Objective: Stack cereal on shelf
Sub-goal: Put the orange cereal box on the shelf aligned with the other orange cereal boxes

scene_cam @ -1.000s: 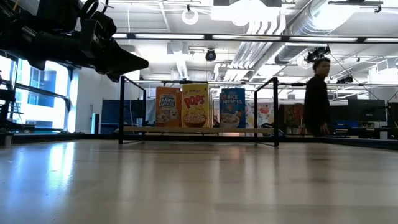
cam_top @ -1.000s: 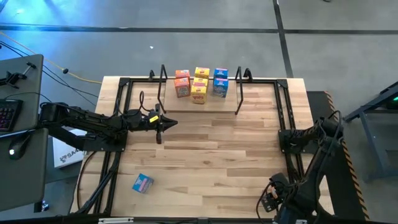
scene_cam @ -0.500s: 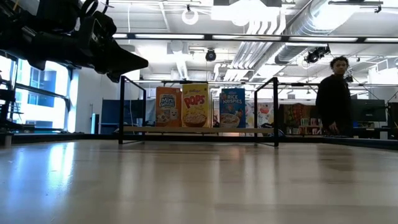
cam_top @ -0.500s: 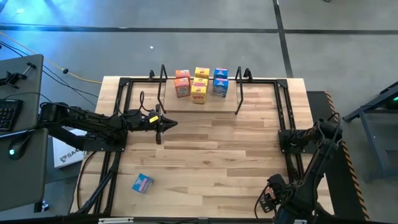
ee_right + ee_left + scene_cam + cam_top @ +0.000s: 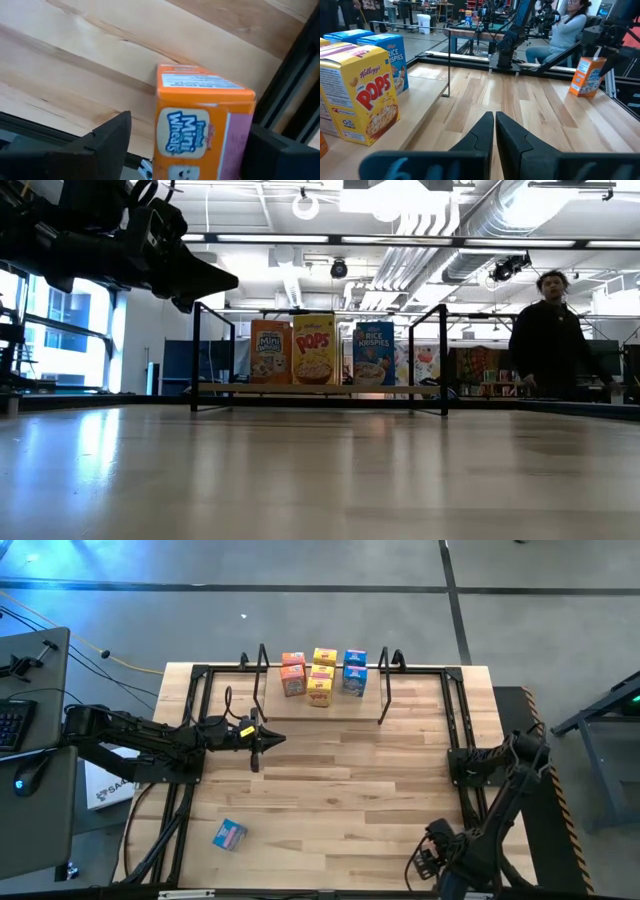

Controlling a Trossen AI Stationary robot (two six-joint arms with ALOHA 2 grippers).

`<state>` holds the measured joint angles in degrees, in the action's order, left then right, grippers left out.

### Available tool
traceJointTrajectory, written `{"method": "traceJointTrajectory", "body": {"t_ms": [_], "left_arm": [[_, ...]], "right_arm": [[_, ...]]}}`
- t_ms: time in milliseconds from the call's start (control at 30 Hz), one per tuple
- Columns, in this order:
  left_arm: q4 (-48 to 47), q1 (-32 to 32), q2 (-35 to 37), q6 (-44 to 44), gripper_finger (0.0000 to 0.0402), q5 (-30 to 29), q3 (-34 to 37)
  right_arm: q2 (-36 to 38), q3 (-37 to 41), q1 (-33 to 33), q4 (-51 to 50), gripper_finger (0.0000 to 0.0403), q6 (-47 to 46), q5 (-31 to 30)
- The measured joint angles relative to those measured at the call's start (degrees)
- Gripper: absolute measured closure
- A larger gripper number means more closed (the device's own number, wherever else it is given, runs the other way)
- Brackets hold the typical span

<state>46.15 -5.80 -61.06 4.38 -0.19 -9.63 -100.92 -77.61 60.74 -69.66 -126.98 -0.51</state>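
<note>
The shelf point(image 5: 350, 708) stands at the table's far side, with several orange, yellow and blue cereal boxes point(image 5: 322, 675) upright on its board; they also show in the low view point(image 5: 314, 350). My left gripper point(image 5: 262, 737) is shut and empty, hovering in front of the shelf's left end. A blue box point(image 5: 229, 834) lies on the table near the front left. My right gripper point(image 5: 195, 145) is open at the table's front right, its fingers on either side of an upright orange Mini Wheats box point(image 5: 200, 125), which also shows in the left wrist view point(image 5: 587, 76). My right gripper's fingers stand on either side of the orange box. One finger point(image 5: 112, 137) is clearly apart from the box. The other finger point(image 5: 277, 155) is close beside its pink side point(image 5: 237, 145); I cannot tell whether it touches.
Black metal frames point(image 5: 190, 740) run along the table's left and right sides point(image 5: 462, 740). Bare wooden tabletop point(image 5: 340, 790) lies between the shelf and the near edge. A person point(image 5: 548, 340) stands in the room behind the table.
My right arm has gone a little down and left. The person behind the table has walked to the right. My left gripper and the boxes have kept still.
</note>
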Motion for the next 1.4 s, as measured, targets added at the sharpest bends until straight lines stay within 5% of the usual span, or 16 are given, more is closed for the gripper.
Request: {"method": "traceJointTrajectory", "body": {"t_ms": [467, 633, 933, 1200, 1400], "left_arm": [[0.01, 0.00, 0.00, 0.00, 0.0392, 0.00, 0.00], [0.00, 0.01, 0.00, -0.02, 0.0392, 0.00, 0.00], [0.00, 0.00, 0.00, -0.02, 0.0392, 0.00, 0.00], [-0.01, 0.02, 0.00, -0.42, 0.0392, 0.00, 0.00], [0.02, 0.02, 0.00, -0.47, 0.0392, 0.00, 0.00]], "right_arm": [[0.02, -0.57, -5.69, 2.31, 0.0257, 12.94, 0.57], [0.02, -4.49, -11.10, -0.90, 0.0271, 23.19, -0.30], [0.11, -11.24, -30.38, -2.01, 0.0268, 60.49, -8.45], [-2.54, -10.83, -50.21, 17.47, 0.0268, 100.82, -8.36], [-7.60, -10.81, -59.73, 30.34, 0.0268, 118.35, -3.19]]}}
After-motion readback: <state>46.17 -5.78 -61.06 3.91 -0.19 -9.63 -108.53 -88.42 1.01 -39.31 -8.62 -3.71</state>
